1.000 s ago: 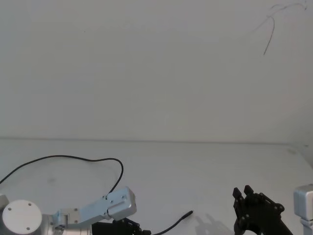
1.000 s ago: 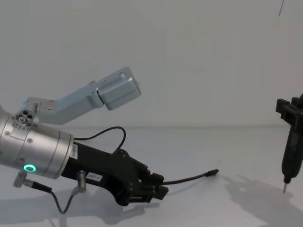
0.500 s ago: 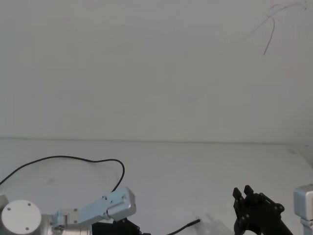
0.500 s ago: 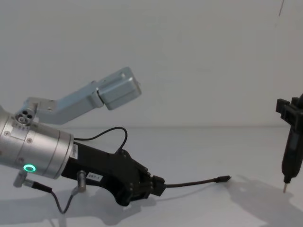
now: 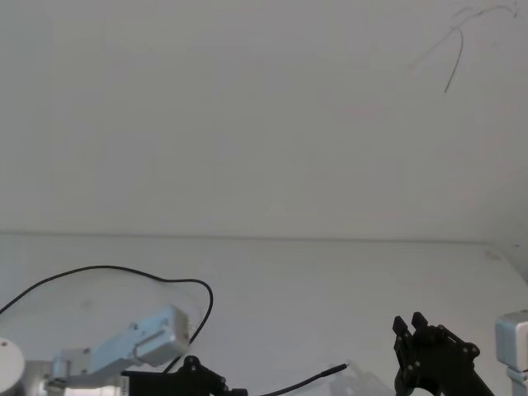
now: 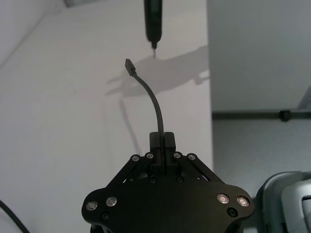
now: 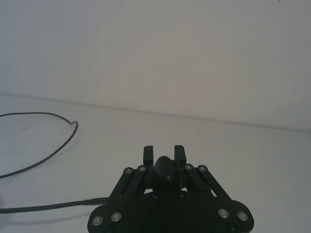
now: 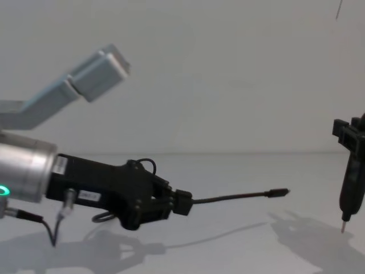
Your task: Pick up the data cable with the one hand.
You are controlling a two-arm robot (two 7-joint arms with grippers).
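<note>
1. The left arm comes in low from the left edge of the chest view. Its fat silver cylinder (image 8: 25, 171), with a green light (image 8: 3, 190) at the edge, lies nearly level. The black left pincer (image 8: 181, 202) reaches forward and to the right, clear above the white counter (image 8: 239, 251).
2. This pincer is drawn narrow, its two fingers pinched on the data cable (image 8: 234, 197).
3. From the fingertips, the cable's free end juts to the right in a shallow arc, off the counter. It ends in a small plug (image 8: 279, 193), and its thin shadow lies on the counter below.
4. The right pincer (image 7: 164, 151) sits at the right edge, closed around a slender pointed tool (image 8: 345, 197). The tool hangs upright with its tip down toward the counter, well apart from the plug.
5. Farther back, behind the left arm, the rest of the cable lies on the counter in a wide loop.
</note>
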